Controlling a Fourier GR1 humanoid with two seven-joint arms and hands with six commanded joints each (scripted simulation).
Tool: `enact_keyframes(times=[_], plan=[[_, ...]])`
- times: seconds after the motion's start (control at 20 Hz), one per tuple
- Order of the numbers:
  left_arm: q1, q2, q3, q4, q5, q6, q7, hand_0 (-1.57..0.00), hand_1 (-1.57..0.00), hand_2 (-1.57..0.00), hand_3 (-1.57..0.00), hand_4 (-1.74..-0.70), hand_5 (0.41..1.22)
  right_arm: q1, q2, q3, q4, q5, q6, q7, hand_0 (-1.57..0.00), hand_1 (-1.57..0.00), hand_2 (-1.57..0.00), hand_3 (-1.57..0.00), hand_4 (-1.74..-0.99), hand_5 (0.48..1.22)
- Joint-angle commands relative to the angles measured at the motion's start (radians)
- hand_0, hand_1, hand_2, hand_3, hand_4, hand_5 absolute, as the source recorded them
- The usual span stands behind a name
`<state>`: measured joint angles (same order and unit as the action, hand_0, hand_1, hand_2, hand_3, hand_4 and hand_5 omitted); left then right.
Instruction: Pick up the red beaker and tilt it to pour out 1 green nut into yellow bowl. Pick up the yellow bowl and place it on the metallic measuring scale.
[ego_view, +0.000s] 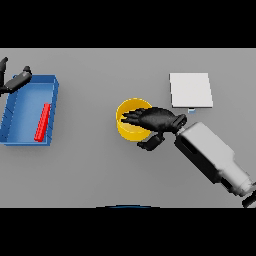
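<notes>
A: Status at right hand (157, 120)?
B: Reached in from lower right over yellow bowl (128, 131); fingers spread across the open top toward the far rim, thumb down outside the near right wall; not yet curled tight, so read as loose rather than clamped; bowl resting on grey table (100, 170).

A: Step in hand?
B: Judged as bowl pickup, second half of task; nut inside bowl not visible under the hand.

A: Other task items?
B: Red beaker (43, 122) lying inside blue tray (54, 95), well apart to the left; left hand (15, 80) at the tray's far left corner, fingers unclear; metallic measuring scale (191, 90) near, beyond and right of bowl.

A: Next move?
B: Pinch rim between fingers and thumb; lift level; carry back-right; set centred on scale plate.
</notes>
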<state>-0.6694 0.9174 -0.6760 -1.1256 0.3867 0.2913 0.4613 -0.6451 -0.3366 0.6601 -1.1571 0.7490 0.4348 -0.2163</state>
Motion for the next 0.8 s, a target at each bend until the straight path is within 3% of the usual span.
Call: enact_keyframes(times=[0.0, 0.15, 0.2, 0.35, 0.45, 0.5, 0.6, 0.75], plan=[[0.001, 0.008, 0.002, -0.005, 0.001, -0.002, 0.004, 0.00, 0.00, 0.00, 0.00, -0.79, 0.729, -0.006, 0.002, -0.001, 0.008, -0.001, -0.008, -0.014, 0.00, 0.00, -0.02, -0.04, -1.289, 0.721], [-0.007, 0.003, 0.000, -0.005, -0.001, 0.004, 0.013, 0.00, 0.00, 0.00, 0.00, -0.79, 0.732, 0.006, 0.011, -0.006, 0.008, -0.009, -0.006, -0.001, 0.00, -0.01, -0.08, -0.12, -1.333, 0.800], [0.007, 0.009, 0.002, -0.022, 0.004, 0.008, 0.003, 0.00, 0.00, 0.00, 0.00, -0.80, 0.730, 0.009, 0.006, -0.007, 0.011, -0.008, -0.009, -0.012, -0.07, -0.07, -0.14, -0.18, -1.365, 0.838], [0.002, 0.011, -0.001, -0.017, 0.000, 0.003, 0.012, 0.00, 0.00, 0.00, 0.00, -0.79, 0.729, 0.000, 0.012, 0.006, 0.015, 0.006, -0.007, 0.003, -0.47, -0.38, -0.38, -0.42, -1.479, 0.999], [-0.003, 0.007, -0.005, -0.012, -0.007, 0.006, 0.015, 0.00, 0.00, 0.00, 0.00, -0.79, 0.732, -0.014, 0.014, 0.008, 0.035, 0.007, -0.005, -0.015, -0.78, -0.65, -0.59, -0.83, -1.469, 1.079], [0.001, 0.013, 0.000, -0.018, -0.002, 0.005, 0.011, 0.00, 0.00, 0.00, 0.00, -0.79, 0.733, -0.010, 0.015, 0.006, 0.025, 0.001, 0.003, 0.001, -0.94, -0.81, -0.79, -0.98, -1.521, 1.108], [-0.003, -0.008, -0.004, -0.001, -0.005, 0.012, 0.009, 0.00, 0.00, 0.00, 0.00, -0.79, 0.736, -0.001, 0.005, 0.008, 0.003, -0.011, 0.015, 0.005, -1.17, -1.08, -1.07, -1.03, -1.594, 1.148], [0.004, 0.002, 0.000, 0.002, -0.005, 0.007, -0.005, 0.00, 0.00, 0.00, 0.00, -0.79, 0.732, -0.001, -0.019, 0.012, -0.012, -0.009, 0.020, -0.010, -1.36, -1.32, -1.31, -1.11, -1.659, 1.184]])
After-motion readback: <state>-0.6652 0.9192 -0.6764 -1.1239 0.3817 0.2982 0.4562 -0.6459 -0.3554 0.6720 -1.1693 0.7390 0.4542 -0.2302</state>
